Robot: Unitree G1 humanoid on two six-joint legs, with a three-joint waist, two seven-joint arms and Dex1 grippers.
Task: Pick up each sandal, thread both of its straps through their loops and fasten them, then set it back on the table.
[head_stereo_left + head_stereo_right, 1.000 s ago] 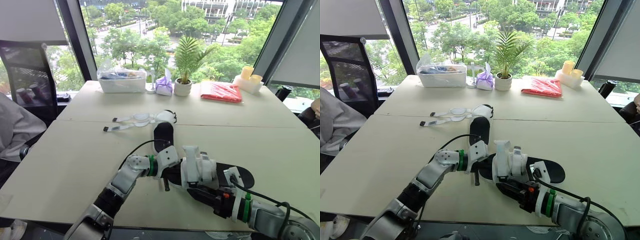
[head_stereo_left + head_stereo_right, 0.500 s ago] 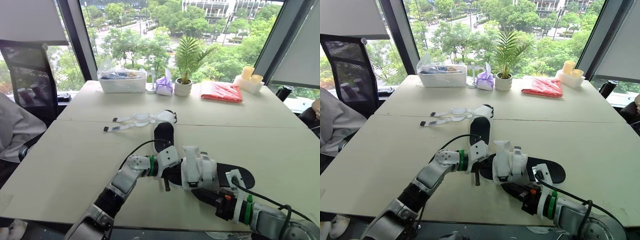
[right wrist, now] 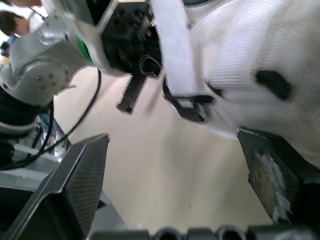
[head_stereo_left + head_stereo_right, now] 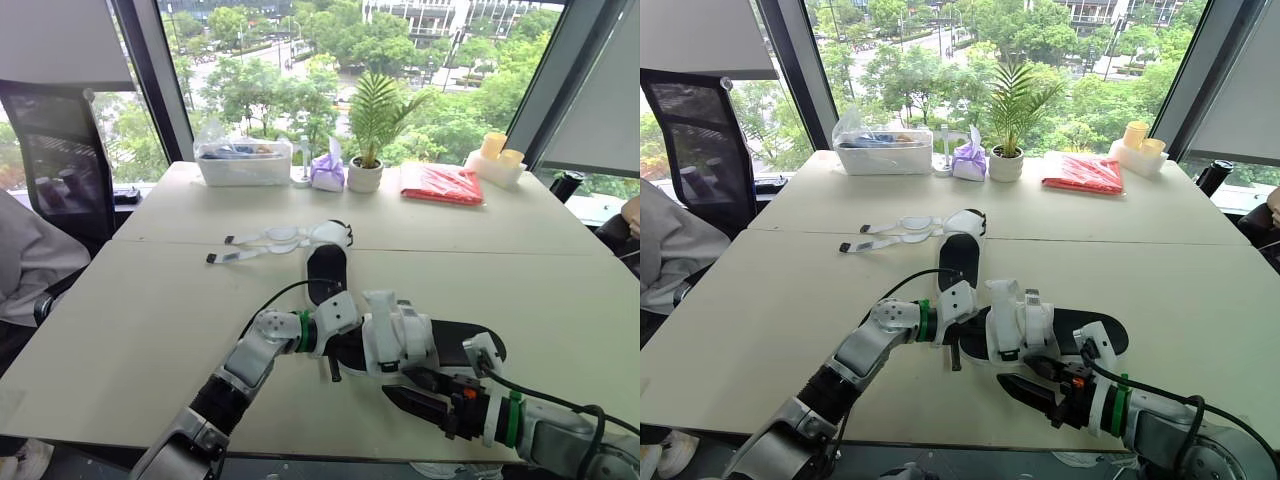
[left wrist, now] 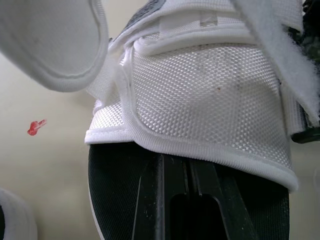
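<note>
We have the near sandal at the middle of the counter. Its black sole stretches toward our right and appears to rest on the surface, with the white mesh upper standing over it. The left tool sits against the sandal's left end. Its wrist camera looks straight along the sole at close range, and that tool is not clamped on the sole but merely resting there. The right tool hovers just in front of the sandal, spread wide and holding nothing. From its wrist camera we see a white strap hanging loose beside a small black loop, so we judge the fastening not yet done. The far sandal lies further back on the counter, its near end right beside the left tool, with its straps splayed flat to the left.

We expect the near sandal to be light, with a bendy sole and a soft upper that will collapse if squeezed, so the sole's edge is the place to steady it. The strap looks limp and will flop. We would pinch it close to its free tip so the end can be steered through the loop, which looks stiff but small and easy to miss.
</note>
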